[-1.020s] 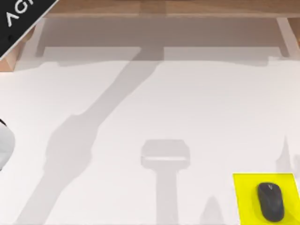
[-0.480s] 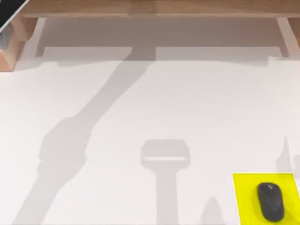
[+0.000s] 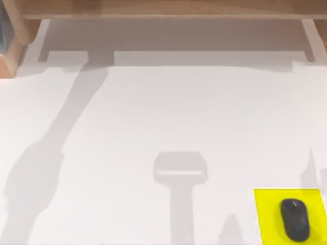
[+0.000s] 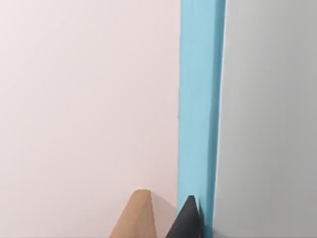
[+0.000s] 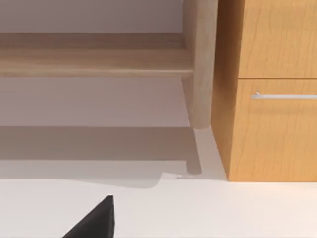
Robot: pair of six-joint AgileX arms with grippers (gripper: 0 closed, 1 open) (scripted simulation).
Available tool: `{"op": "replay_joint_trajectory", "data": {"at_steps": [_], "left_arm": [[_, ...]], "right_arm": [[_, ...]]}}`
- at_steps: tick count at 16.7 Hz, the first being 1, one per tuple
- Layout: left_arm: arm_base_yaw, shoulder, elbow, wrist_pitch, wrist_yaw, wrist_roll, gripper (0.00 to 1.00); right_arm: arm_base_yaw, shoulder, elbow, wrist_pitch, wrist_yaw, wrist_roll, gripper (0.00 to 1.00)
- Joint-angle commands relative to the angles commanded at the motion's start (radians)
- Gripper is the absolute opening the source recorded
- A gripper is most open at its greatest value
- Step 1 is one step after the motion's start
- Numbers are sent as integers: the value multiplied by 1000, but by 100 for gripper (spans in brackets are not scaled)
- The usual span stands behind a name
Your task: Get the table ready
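Tabletop (image 3: pixel 168 117): large white surface across the top view, wooden frame along its far edge.
Computer mouse (image 3: pixel 295 219): lies on the yellow mat (image 3: pixel 265 214) at the near right corner, probably parked there for a right hand's reach.
Drawer cabinet (image 5: pixel 272 99): drawers closed, contents hidden.
Left claw (image 4: pixel 188 220): dark tip beside a blue panel (image 4: pixel 198 99); spread or pressed together, cannot tell.
Right claw (image 5: pixel 96 220): dark tip above the tabletop; cannot tell either.

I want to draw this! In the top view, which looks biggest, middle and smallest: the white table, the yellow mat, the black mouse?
Largest to smallest:
1. Large plain white flat tabletop
2. Small bright yellow square mat
3. Black oval computer mouse, lying on the mat
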Motion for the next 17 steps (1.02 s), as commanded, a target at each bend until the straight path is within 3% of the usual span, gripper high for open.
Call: {"op": "replay_joint_trajectory", "data": {"at_steps": [9,17], "left_arm": [[462,-273,-565,155,288,439,0],[894,-318,-1071,294,562,904,0]], "right_arm": [[0,0,0,0,0,0,100],[0,0,0,0,0,0,100]]}}
